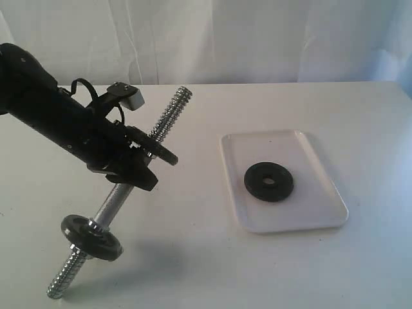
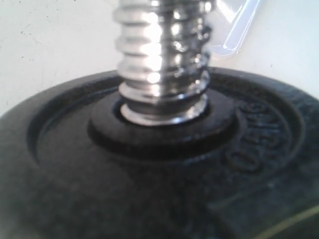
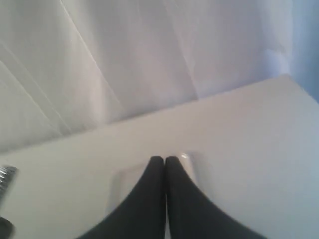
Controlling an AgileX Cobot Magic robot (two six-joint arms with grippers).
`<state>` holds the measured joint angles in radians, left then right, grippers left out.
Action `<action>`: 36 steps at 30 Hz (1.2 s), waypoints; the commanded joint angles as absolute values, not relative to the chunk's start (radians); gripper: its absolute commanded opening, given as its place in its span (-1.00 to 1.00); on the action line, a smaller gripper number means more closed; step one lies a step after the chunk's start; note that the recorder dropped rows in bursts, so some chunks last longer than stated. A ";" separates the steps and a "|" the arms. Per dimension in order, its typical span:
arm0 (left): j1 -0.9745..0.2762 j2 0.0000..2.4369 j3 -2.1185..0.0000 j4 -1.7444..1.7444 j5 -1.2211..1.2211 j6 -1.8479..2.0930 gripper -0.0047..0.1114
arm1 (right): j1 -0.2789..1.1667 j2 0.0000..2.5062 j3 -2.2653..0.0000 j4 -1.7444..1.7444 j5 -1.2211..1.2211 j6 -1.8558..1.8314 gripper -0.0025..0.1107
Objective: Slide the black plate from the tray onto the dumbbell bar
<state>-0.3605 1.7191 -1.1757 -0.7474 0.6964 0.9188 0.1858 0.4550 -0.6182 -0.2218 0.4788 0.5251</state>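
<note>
Black plate (image 1: 268, 181): flat in the tray (image 1: 309, 149), well to the right of the dumbbell bar (image 1: 116, 203), which the left gripper (image 1: 138, 161) clasps mid-length, axis tilted, bare threaded end up and away; right gripper (image 3: 165, 160), closed and empty, nearer

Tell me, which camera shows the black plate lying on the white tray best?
The exterior view: the black plate lies whole and flat in the tray, centre hole visible. The left wrist view shows only a tray corner behind another disc on the dumbbell bar; the right wrist view shows the shut pincer, no plate.
</note>
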 commanded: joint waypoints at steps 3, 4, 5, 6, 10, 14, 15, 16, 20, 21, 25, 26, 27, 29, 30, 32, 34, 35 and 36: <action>-0.362 1.604 -1.199 -0.866 0.755 0.967 -0.92 | 0.191 0.895 -0.968 -0.199 0.849 0.173 -0.96; -0.362 1.595 -1.199 -0.866 0.762 0.969 -0.92 | 0.191 0.957 -1.009 -0.174 0.874 0.145 -0.96; -0.362 1.588 -1.199 -0.866 0.771 0.969 -0.92 | 0.191 1.014 -1.043 -0.142 0.887 0.119 -0.96; -0.362 1.583 -1.199 -0.866 0.778 0.969 -0.92 | 0.191 1.055 -1.066 -0.112 0.887 0.098 -0.96; -0.362 1.577 -1.199 -0.857 0.805 0.969 -0.92 | 0.191 1.231 -1.142 0.050 0.890 -0.075 -0.95; -0.362 1.577 -1.199 -0.856 0.813 0.969 -0.92 | 0.191 1.362 -1.168 0.158 0.916 -0.295 -0.75; -0.362 1.577 -1.199 -0.856 0.813 0.969 -0.92 | 0.191 1.386 -1.166 0.183 0.918 -0.342 -0.62; -0.362 1.577 -1.199 -0.856 0.815 0.969 -0.92 | 0.191 1.420 -1.166 0.220 0.920 -0.392 -0.48; -0.362 1.577 -1.199 -0.854 0.815 0.969 -0.92 | 0.191 1.539 -1.166 0.291 0.888 -0.427 0.39; -0.362 1.577 -1.199 -0.854 0.815 0.969 -0.92 | 0.191 1.563 -1.166 0.291 0.878 -0.425 0.42; -0.362 1.577 -1.199 -0.854 0.813 0.969 -0.92 | 0.191 1.576 -1.166 0.298 0.821 -0.415 0.42; -0.362 1.577 -1.199 -0.854 0.809 0.969 -0.92 | 0.191 1.572 -1.166 0.298 0.797 -0.381 0.42; -0.362 1.577 -1.199 -0.854 0.809 0.969 -0.92 | 0.191 1.569 -1.166 0.301 0.802 -0.355 0.42; -0.362 1.577 -1.199 -0.854 0.806 0.969 -0.92 | 0.191 1.568 -1.166 0.319 0.834 -0.336 0.42; -0.362 1.577 -1.199 -0.854 0.806 0.969 -0.92 | 0.191 1.568 -1.166 0.322 0.836 -0.336 0.42; -0.362 1.577 -1.199 -0.854 0.804 0.969 -0.92 | 0.191 1.568 -1.166 0.333 0.829 -0.336 0.42; -0.362 1.577 -1.199 -0.854 0.804 0.969 -0.92 | 0.191 1.568 -1.166 0.348 0.842 -0.342 0.42; -0.362 1.577 -1.199 -0.854 0.804 0.969 -0.92 | 0.191 1.568 -1.166 0.354 0.850 -0.356 0.42; -0.362 1.577 -1.199 -0.854 0.804 0.969 -0.92 | 0.191 1.568 -1.166 0.364 0.862 -0.371 0.42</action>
<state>-0.3605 1.6380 -1.1736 -0.7036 0.7633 0.9817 0.1898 1.5765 -1.1637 0.3376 0.8366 -0.3436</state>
